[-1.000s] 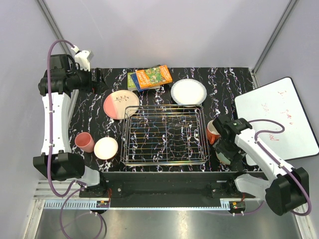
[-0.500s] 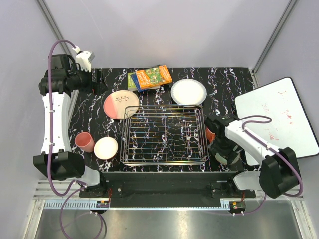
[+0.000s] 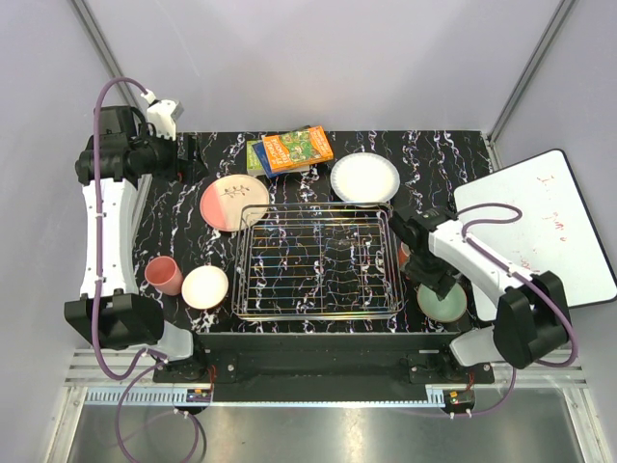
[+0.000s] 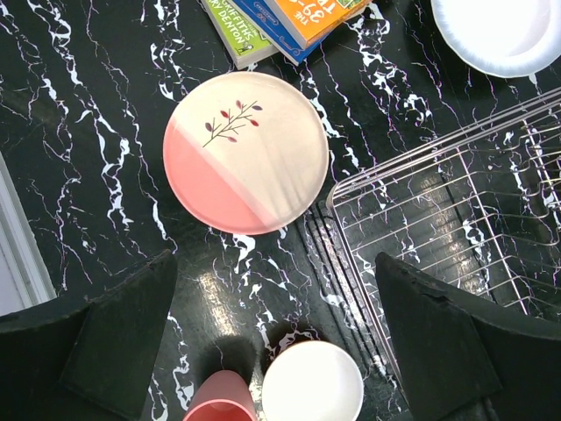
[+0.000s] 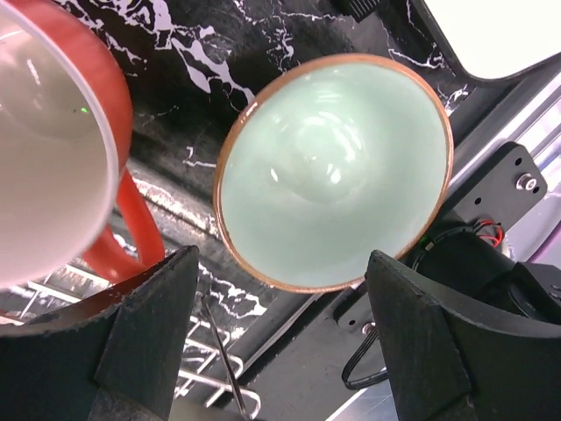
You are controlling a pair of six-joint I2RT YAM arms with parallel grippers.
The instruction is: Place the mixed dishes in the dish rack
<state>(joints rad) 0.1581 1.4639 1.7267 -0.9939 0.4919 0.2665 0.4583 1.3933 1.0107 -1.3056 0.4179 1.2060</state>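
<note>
Plainly, loading has not begun: the rack in the middle of the table holds nothing, and all six pieces lie around it. Going from the left, the left claw hangs over the far left corner, spread wide and grasping nothing. Nearer the front edge the pink cup stands with the orange bowl just beside it, white inside facing up. The pink-and-cream plate lies flat off the rack's far left corner, the books behind it. The white plate lies just beyond the rack's far right corner. Right of the rack stand the red mug, close against the wire, and the green bowl nearer the front. The right claw hovers above that bowl, released and wide, nothing in its grip. So six things are left to move, and the red mug looks like the first pick.

Only the overhead view gives the whole layout and the bare rack, but there the right arm hides most of the mug. The right wrist view shows the mug's handle turned toward the bowl, and the bowl upright and empty. The left wrist view shows the twig pattern on the pink-and-cream plate, hardly readable from above.
</note>
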